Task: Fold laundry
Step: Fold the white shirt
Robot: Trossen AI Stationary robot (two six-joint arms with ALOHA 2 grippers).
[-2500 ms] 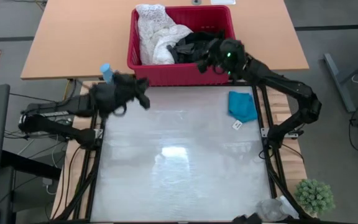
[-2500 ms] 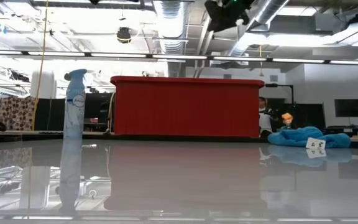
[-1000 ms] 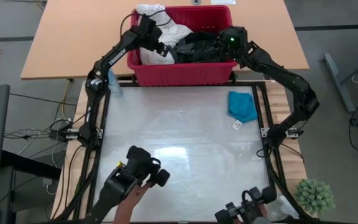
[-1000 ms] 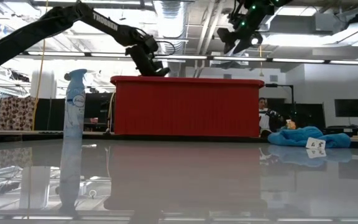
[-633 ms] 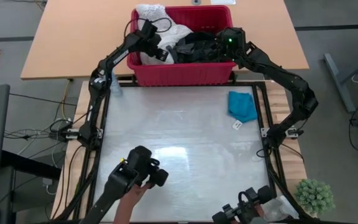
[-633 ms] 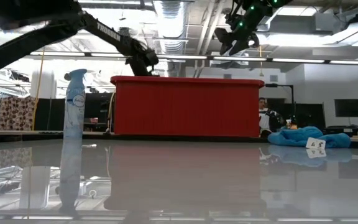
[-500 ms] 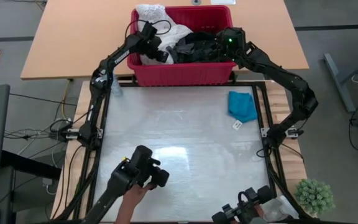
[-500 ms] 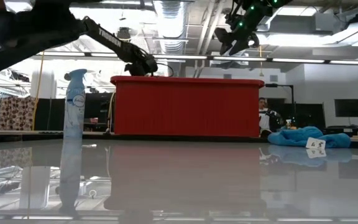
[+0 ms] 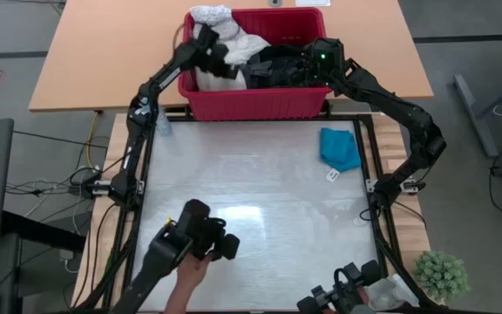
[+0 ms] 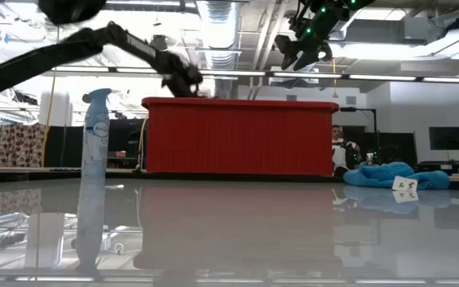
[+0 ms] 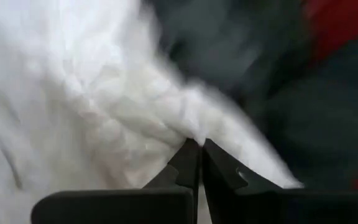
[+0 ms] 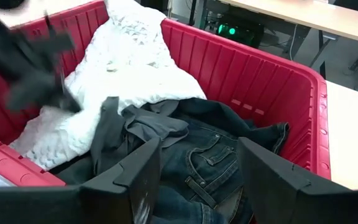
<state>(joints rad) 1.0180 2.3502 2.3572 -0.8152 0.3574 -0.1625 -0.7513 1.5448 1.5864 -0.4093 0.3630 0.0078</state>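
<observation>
In the low view the tall wall of the red plastic slotted basket (image 10: 240, 137) hides all the clothes inside it. The left gripper (image 9: 212, 48) is motion-blurred from above and in the right wrist view. The soft white lacy-textured garment (image 11: 73, 106) runs off the left wrist picture's edges, out of focus.

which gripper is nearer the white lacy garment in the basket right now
Left. The left gripper is shut on the white lacy garment. The right gripper hangs open over the dark clothes at the basket's other end.
</observation>
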